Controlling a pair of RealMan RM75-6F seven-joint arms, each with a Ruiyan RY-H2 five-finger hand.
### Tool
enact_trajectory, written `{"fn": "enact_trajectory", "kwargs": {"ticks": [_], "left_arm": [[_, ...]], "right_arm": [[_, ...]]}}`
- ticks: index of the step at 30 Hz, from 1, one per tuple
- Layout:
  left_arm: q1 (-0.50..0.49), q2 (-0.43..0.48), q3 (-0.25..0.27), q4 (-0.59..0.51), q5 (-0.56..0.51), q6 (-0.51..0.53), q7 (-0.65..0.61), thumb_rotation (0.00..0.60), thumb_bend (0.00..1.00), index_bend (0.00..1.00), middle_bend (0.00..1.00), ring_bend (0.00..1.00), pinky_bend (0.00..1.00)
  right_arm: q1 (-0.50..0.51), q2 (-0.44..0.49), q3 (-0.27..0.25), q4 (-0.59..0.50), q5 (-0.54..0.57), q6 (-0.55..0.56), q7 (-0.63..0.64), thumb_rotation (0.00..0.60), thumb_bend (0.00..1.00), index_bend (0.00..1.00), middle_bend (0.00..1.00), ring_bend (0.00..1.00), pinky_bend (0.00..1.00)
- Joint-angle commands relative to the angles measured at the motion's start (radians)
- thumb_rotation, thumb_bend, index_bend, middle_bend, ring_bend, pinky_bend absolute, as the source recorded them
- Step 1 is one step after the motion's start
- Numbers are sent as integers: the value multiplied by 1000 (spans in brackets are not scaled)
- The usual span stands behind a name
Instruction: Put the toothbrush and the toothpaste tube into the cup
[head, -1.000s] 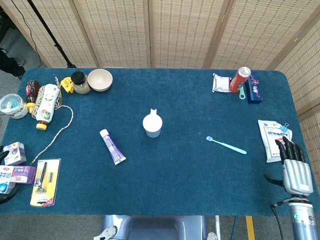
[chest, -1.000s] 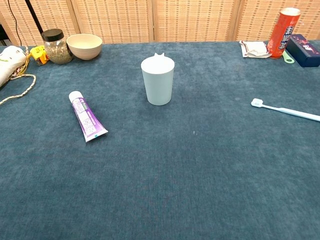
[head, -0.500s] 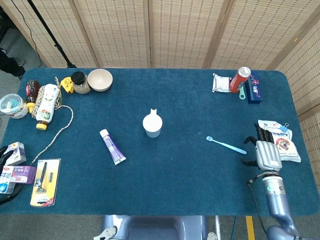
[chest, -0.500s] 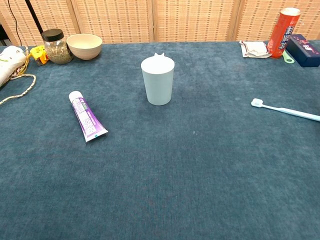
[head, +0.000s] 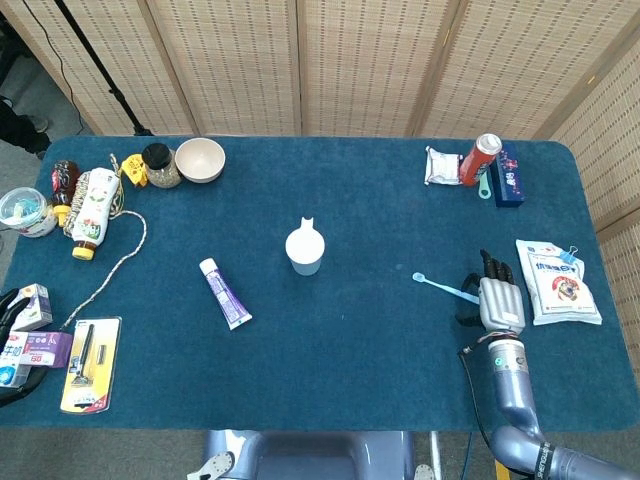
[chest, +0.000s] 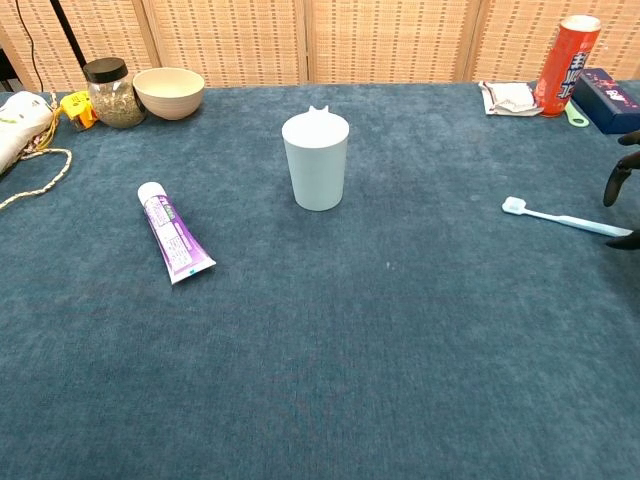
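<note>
A white cup (head: 305, 249) (chest: 316, 160) stands upright mid-table. To its left lies a purple and white toothpaste tube (head: 224, 292) (chest: 174, 232), flat on the blue cloth. The light blue toothbrush (head: 441, 287) (chest: 562, 217) lies to the right, head toward the cup. My right hand (head: 499, 298) (chest: 614, 186) hovers open over the handle end, dark fingers spread on either side of it and holding nothing. At the left edge of the head view a few dark fingertips (head: 12, 297) of my left hand show. Their pose is unclear.
A bowl (head: 199, 158) and jar (head: 160, 165) stand at the back left, with bottles and a rope (head: 110, 270) beside them. A red can (head: 480, 158) and blue box (head: 508, 178) sit back right. A packet (head: 555, 282) lies right of my hand. A razor pack (head: 88, 363) is front left.
My right hand has moved left from the table's right edge, past the packet, to the toothbrush handle. It now shows in the chest view. Dark fingertips stayed at the left edge.
</note>
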Motion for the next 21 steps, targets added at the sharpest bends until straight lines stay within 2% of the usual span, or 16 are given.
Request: {"fn": "enact_trajectory", "kwargs": {"ticks": [1, 13, 21], "left_arm": [[0, 0, -1, 1, -2, 0, -2, 600, 225, 0, 0, 0, 0], [-4, 0, -2, -8, -9, -12, 12, 600, 225, 0, 0, 0, 0], [-6, -1, -3, -12, -10, -17, 23, 600, 225, 0, 0, 0, 0]], "right_arm": [[21, -25, 14, 40, 34, -20, -18, 600, 202, 478, 8, 0, 0], [65, -49, 34, 98, 118, -64, -67, 600, 269, 487, 17, 0, 0], [79, -48, 40, 111, 154, -88, -72, 600, 274, 488, 18, 0, 0]]}}
